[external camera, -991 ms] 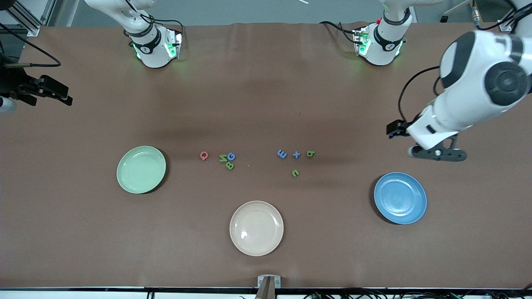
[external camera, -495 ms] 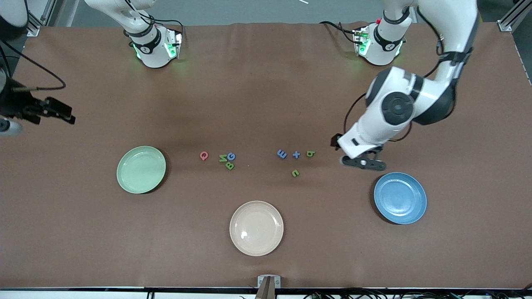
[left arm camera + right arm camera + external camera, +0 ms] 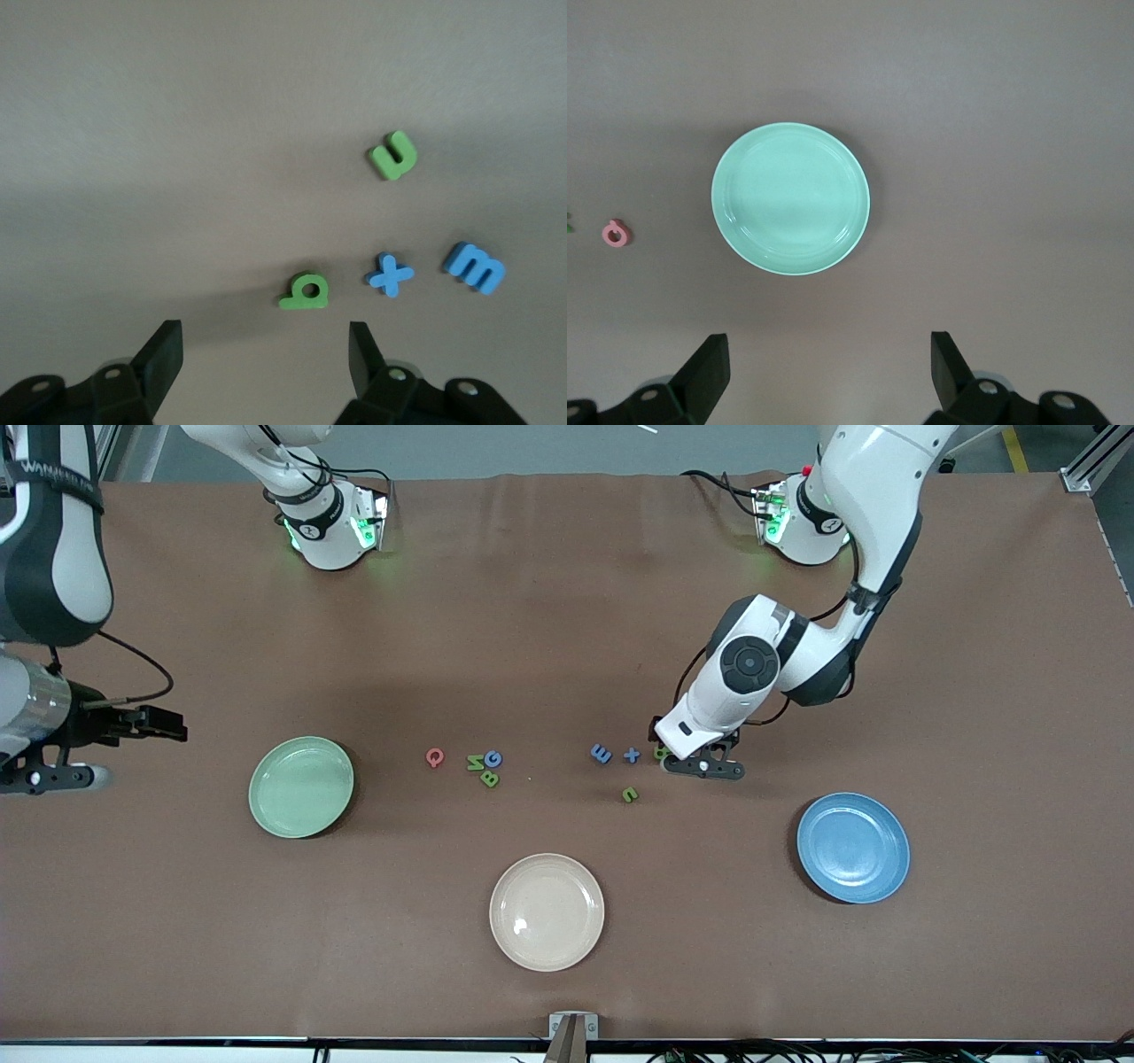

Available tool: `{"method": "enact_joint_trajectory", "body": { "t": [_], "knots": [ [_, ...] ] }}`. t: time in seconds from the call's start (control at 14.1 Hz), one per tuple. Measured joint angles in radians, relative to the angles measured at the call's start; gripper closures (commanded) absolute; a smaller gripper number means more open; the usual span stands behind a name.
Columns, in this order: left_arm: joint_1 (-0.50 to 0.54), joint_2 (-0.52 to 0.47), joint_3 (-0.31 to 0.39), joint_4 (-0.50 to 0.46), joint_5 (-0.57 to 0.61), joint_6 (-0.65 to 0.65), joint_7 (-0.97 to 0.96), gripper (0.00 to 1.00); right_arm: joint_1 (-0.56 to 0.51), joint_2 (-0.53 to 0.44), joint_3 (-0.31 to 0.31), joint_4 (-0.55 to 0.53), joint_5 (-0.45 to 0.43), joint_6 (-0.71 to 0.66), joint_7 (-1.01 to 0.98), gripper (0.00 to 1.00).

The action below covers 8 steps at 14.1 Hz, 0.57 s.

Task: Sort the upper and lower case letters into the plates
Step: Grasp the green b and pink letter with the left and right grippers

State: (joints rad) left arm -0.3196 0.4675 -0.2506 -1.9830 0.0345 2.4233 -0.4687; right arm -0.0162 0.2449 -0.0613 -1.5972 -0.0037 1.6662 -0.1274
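Note:
The mint green plate (image 3: pixel 301 786) lies toward the right arm's end and the blue plate (image 3: pixel 852 848) toward the left arm's end; both are empty. Between them lie a red Q (image 3: pixel 434 757), green N (image 3: pixel 476 762), blue G (image 3: pixel 493 758), green B (image 3: pixel 489 779), blue m (image 3: pixel 601 754), blue x (image 3: pixel 631 755), green b (image 3: pixel 660 752) and green u (image 3: pixel 629 794). My left gripper (image 3: pixel 704 767) is open over the table beside the b (image 3: pixel 306 290), seen just ahead of the fingers (image 3: pixel 164 354). My right gripper (image 3: pixel 40 779) is open and empty over the table beside the mint plate (image 3: pixel 790 198).
A cream-beige plate (image 3: pixel 547 911) lies empty nearer the front camera, between the two plates. Both arm bases stand along the table's edge farthest from that camera. The red Q also shows in the right wrist view (image 3: pixel 615 233).
My left arm has swung in from its end of the table and come down beside the green b. My right arm has moved lower, toward the mint plate.

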Motion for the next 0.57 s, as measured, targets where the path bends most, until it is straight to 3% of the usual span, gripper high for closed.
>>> {"method": "enact_joint_trajectory", "body": {
  "t": [0.28,0.57],
  "knots": [
    [-0.019,0.050,0.001,-0.007,0.062,0.035,-0.108,0.33,0.017,0.019,0.008,-0.042,0.138,0.052,0.171,0.00],
    [-0.022,0.078,0.001,0.003,0.077,0.047,-0.145,0.34,0.115,0.023,0.016,-0.211,0.162,0.267,0.331,0.00]
  ]
}}
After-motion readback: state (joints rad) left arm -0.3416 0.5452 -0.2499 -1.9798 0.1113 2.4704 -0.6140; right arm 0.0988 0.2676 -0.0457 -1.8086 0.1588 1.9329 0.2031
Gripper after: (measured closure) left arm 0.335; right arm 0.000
